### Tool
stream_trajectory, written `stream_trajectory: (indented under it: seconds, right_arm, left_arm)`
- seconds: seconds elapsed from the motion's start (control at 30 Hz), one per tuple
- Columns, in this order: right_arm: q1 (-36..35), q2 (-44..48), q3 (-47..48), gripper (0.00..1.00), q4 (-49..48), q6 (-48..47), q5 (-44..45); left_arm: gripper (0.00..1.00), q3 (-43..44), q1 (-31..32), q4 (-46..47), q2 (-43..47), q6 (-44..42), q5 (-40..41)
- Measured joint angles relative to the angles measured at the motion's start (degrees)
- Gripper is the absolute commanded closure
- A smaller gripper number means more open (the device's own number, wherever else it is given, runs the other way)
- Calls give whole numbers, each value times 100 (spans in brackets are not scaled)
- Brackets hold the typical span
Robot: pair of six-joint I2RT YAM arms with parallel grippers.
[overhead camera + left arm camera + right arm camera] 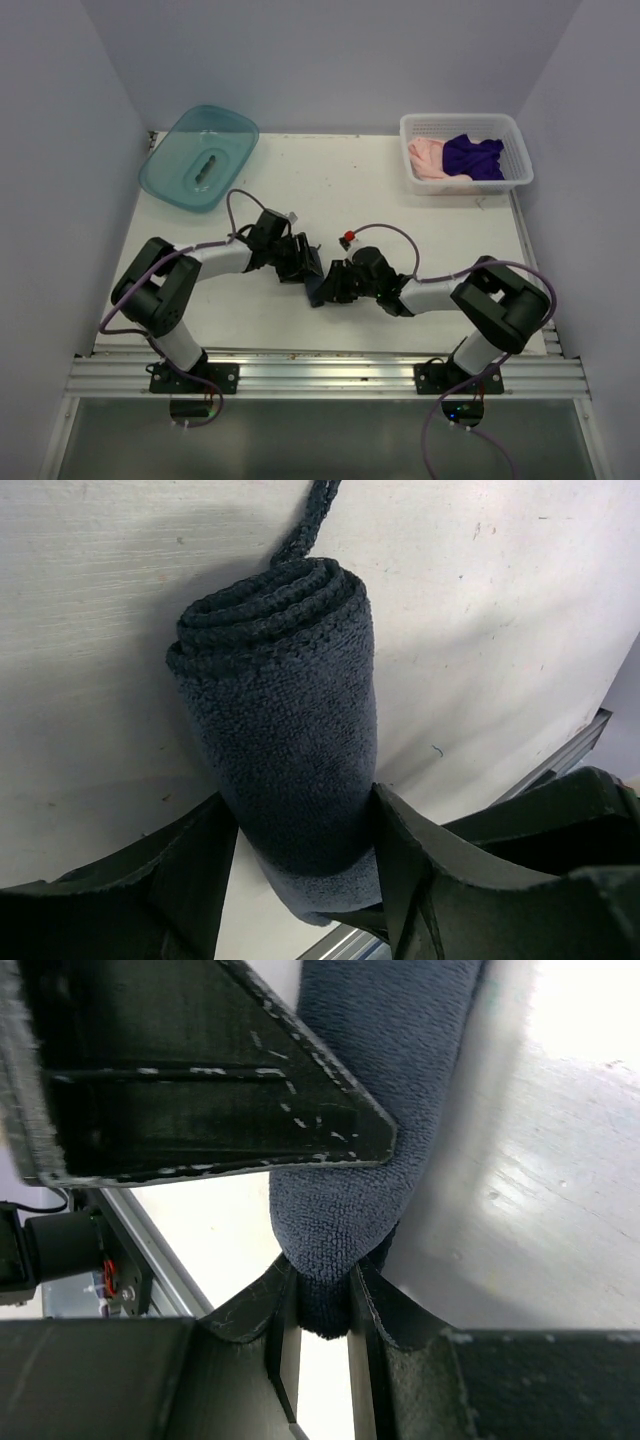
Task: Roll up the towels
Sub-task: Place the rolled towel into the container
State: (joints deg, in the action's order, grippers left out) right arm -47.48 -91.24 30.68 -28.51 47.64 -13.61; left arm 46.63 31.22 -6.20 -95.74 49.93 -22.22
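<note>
Grip | my left gripper (pixel 305 810) clasps the rolled slate-blue towel (pixel 280 680) at both flanks | my right gripper (pixel 320 1295) pinches one end (fingers nearly closed) | roll lies mid-front on table (pixel 400 210) | purple towel (pixel 472 157) and pink towel (pixel 428 158) sit in basket (pixel 521 168), far right.

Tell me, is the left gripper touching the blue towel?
Touching. The left wrist view shows the left gripper with both fingers pressed against the rolled blue towel.
</note>
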Motion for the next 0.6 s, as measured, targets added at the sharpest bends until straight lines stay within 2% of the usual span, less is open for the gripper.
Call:
stream_trajectory:
  seconds: [0.07, 0.23, 0.33, 0.6]
  right_arm:
    - [26, -87, -39, 85, -74, 39, -7]
    - [31, -153, -66, 46, -96, 57, 0]
    - [26, -9, -9, 35, 125, -83, 48]
    - [227, 1270, 337, 30, 1757, -804, 656]
  left_arm:
    - [48, 0, 13, 76, -48, 46, -37]
    - [66, 0, 33, 114, -129, 151, -33]
    - [73, 2, 33, 87, -129, 186, -2]
    - [77, 413, -66, -470, -70, 125, 343]
